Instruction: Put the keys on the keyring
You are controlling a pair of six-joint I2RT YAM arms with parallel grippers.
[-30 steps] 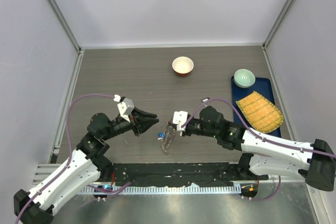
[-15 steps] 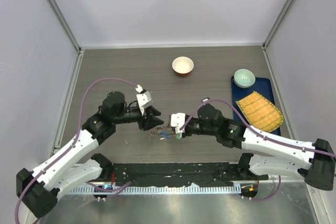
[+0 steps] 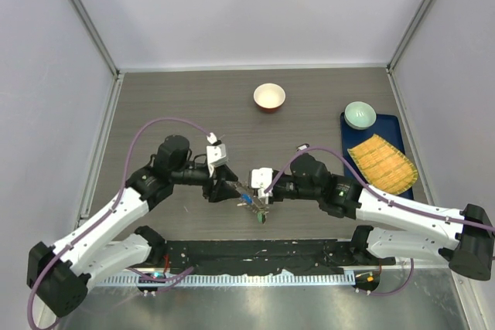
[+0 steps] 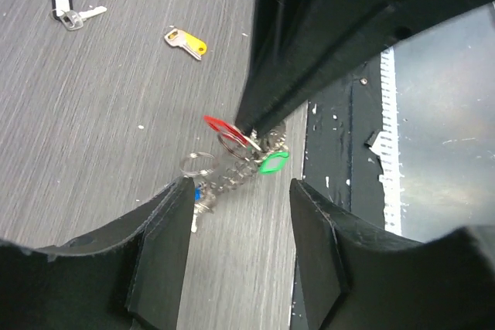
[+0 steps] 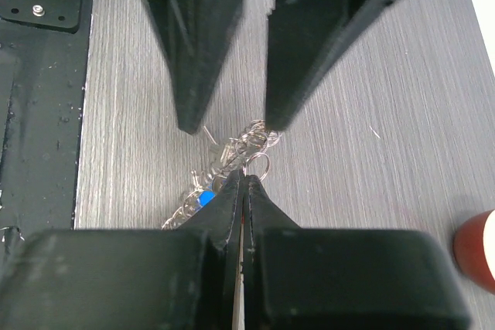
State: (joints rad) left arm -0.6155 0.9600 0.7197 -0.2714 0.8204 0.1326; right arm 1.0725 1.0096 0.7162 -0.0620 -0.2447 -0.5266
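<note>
The keyring [image 4: 232,169] is a bunched cluster of small silvery rings well above the wood table, also seen as a keyring [image 5: 232,151] in the right wrist view. On it hang a red key [image 4: 220,125], a green key [image 4: 272,164] and a blue key [image 5: 205,199]. My right gripper [image 5: 244,178] is shut on the keyring's upper edge, beside the red key's head. My left gripper [image 4: 241,191] is open, its fingers [image 5: 193,59] straddling the cluster without touching it. A yellow key [image 4: 186,40] and a black key [image 4: 66,9] lie loose on the table farther off.
A red-and-cream bowl [image 3: 269,97] stands at the back centre. A blue tray [image 3: 387,125] at the right holds a green bowl [image 3: 360,114] and a yellow mat [image 3: 382,164]. The black base plate [image 3: 255,256] runs along the near edge, close to the keyring.
My left arm has swung in toward the keyring and its jaws have opened wider. The keyring is still held well above the table in my right gripper.
</note>
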